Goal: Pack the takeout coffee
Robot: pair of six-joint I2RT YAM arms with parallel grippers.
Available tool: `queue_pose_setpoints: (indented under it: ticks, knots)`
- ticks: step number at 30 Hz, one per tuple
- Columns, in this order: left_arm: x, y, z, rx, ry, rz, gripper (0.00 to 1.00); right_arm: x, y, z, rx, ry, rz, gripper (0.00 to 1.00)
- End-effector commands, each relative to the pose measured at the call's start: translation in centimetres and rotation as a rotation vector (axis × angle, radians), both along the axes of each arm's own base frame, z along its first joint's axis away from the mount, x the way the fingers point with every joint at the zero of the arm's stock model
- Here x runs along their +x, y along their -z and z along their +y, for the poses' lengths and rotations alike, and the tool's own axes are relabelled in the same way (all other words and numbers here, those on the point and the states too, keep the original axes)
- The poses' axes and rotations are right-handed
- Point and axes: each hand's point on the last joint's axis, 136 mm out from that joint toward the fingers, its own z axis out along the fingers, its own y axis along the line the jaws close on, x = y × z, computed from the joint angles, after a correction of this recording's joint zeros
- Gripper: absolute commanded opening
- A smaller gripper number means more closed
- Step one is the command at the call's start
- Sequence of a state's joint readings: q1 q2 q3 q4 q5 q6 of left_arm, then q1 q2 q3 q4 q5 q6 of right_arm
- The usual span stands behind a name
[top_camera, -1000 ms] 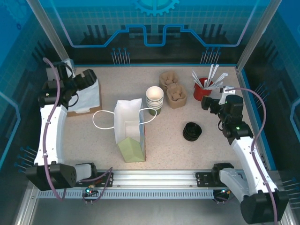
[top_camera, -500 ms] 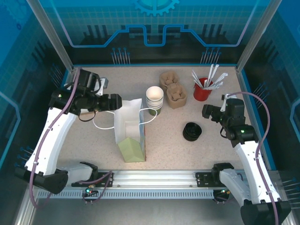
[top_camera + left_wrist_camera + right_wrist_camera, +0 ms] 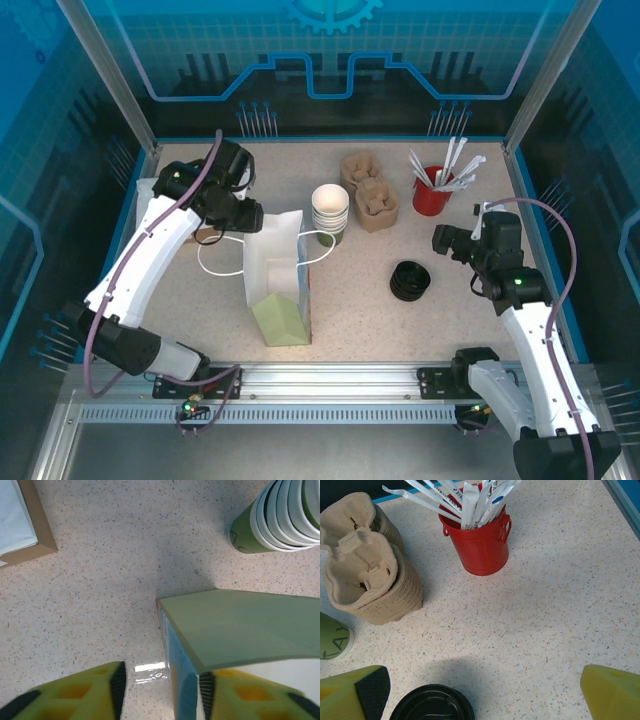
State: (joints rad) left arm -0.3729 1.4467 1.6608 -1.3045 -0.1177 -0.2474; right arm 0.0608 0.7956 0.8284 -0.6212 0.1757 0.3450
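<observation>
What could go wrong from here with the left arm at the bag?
The left fingers straddle the rim of the paper bag; pinching or pulling there could tip or drag the upright bag. The stack of cups stands close beside the bag, so a shifted bag might knock it.

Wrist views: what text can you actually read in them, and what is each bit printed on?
"AY", with a cut-off letter before it: on the green cup at the left edge of the right wrist view.
Print on the straw wrappers in the red bucket: too small to read.
Dark mark on the cup stack, left wrist view: unreadable.
</observation>
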Motion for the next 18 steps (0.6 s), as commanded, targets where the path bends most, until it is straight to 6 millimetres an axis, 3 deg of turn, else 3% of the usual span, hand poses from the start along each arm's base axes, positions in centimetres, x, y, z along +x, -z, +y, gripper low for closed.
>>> queue_pose_setpoints:
  ticks: [1,8,18]
  knots:
    - [-0.2,-1.3,0.5,0.033,0.008,-0.027,0.36,-0.3,0.5,0.1,-0.001,0.006,0.011,1.00]
    - [-0.1,-2.3,0.6,0.029,0.011,-0.052,0.14,-0.1,0.6,0.1,0.001,0.007,0.017,1.00]
    - [0.3,-2.8,0.7,0.045,0.019,-0.064,0.00,0.0,0.8,0.3,0.009,0.004,0.022,1.00]
